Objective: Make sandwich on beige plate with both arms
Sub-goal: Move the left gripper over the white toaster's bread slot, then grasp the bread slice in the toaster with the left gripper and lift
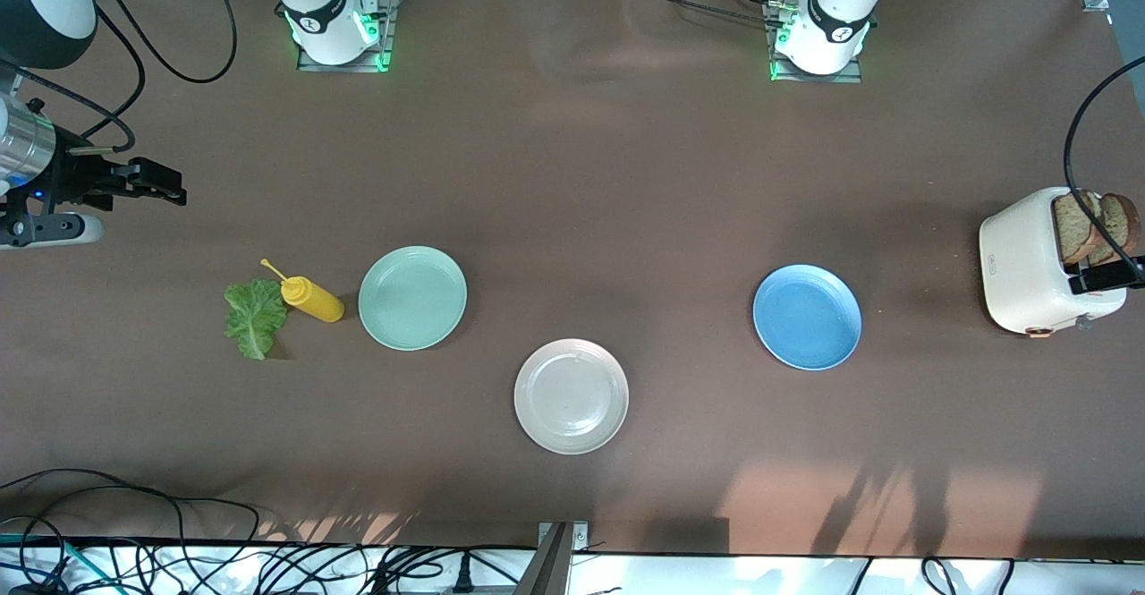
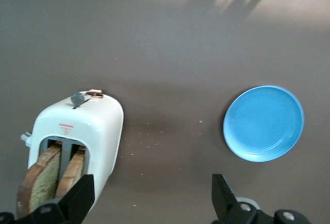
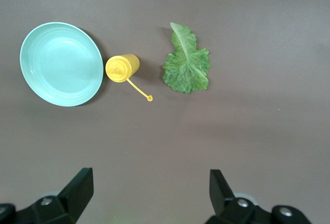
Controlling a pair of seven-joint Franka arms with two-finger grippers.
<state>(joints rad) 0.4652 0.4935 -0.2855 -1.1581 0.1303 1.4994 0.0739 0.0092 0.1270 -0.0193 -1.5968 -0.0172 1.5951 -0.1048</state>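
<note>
Left end effector [image 2: 149, 198] open over toaster [image 2: 82, 131], bread slices [image 2: 38, 183] inside.

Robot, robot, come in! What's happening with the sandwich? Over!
Left end effector open over the toaster, both bread slices inside. Right end effector open, waiting near lettuce. Beige plate bare. Nothing blocking.

- We see the beige plate [image 1: 571, 395], round and ridged at the rim, lying bare and flat, well apart from both grippers.
- Two brown bread slices [image 2: 49, 177] stand upright in the toaster slots, just beneath our wide-open left gripper [image 2: 149, 198].
- The ruffled lettuce leaf [image 3: 186, 64] lies flat below our open right gripper [image 3: 149, 193].
</note>
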